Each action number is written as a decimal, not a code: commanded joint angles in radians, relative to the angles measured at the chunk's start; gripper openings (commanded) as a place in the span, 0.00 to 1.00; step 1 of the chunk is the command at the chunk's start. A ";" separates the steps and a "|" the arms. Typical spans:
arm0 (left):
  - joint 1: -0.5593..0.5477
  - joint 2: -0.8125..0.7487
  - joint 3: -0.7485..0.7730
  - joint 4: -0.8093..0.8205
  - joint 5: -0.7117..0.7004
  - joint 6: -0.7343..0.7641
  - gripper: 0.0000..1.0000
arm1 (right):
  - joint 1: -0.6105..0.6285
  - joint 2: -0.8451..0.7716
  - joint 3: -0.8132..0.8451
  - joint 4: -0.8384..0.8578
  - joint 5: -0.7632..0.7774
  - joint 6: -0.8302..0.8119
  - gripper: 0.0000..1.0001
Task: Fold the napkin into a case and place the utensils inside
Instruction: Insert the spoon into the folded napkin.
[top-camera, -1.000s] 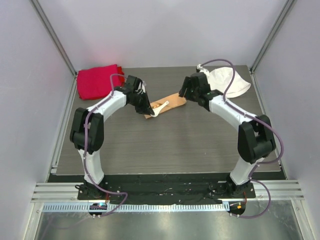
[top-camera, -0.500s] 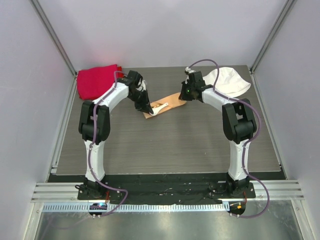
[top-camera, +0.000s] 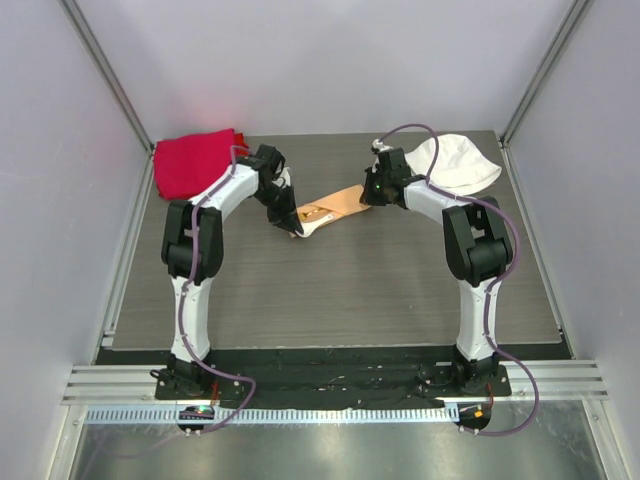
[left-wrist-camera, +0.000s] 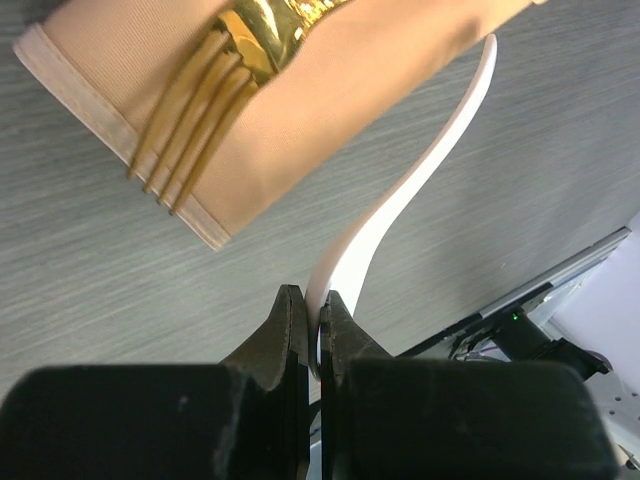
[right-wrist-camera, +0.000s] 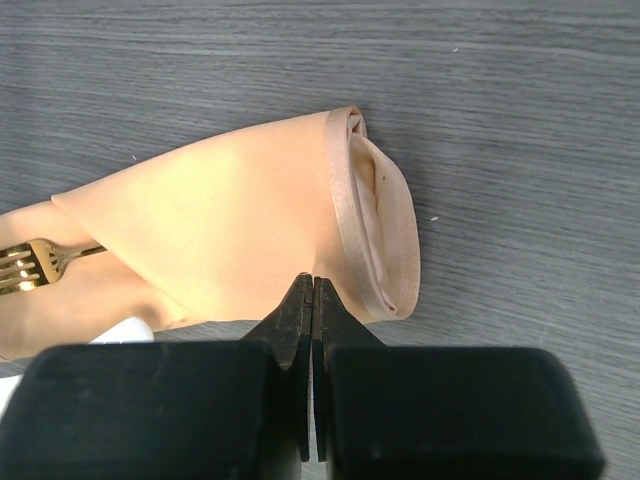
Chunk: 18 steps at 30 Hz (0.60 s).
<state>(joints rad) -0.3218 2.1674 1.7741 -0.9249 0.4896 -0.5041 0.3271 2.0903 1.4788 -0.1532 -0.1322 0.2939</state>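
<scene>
- Here, the peach napkin (top-camera: 338, 203) lies folded into a long thin pocket. It slants across the upper middle of the top view, flat on the gray table (top-camera: 350, 290).
- A gold fork (left-wrist-camera: 195, 105) lies on the napkin, its prongs pointing to the lower left in the left wrist view.
- A white spoon (left-wrist-camera: 400, 210) is held above the table beside the napkin's edge and curves down toward the bottom of that view.
- The left gripper (left-wrist-camera: 305, 300) is closed tight on the spoon's end.
- The right gripper (right-wrist-camera: 312, 285) is closed too. Its tips touch the napkin's near edge, beside the rolled open end. I cannot tell if it pinches the cloth.
- A red cloth (top-camera: 195, 160) sits in the upper left of the top view, and a white hat (top-camera: 465, 165) in the upper right.
</scene>
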 joint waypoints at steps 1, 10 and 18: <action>0.020 0.019 0.074 -0.037 -0.003 0.021 0.00 | 0.001 -0.010 -0.002 0.046 0.034 -0.004 0.01; 0.024 0.086 0.159 -0.057 -0.002 0.004 0.00 | 0.001 0.027 0.011 0.049 0.031 -0.004 0.01; 0.023 0.120 0.174 -0.074 0.015 -0.002 0.00 | 0.000 0.040 0.017 0.046 0.032 -0.004 0.01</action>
<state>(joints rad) -0.3042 2.2845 1.9163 -0.9703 0.4805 -0.4973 0.3271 2.1223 1.4784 -0.1413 -0.1143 0.2939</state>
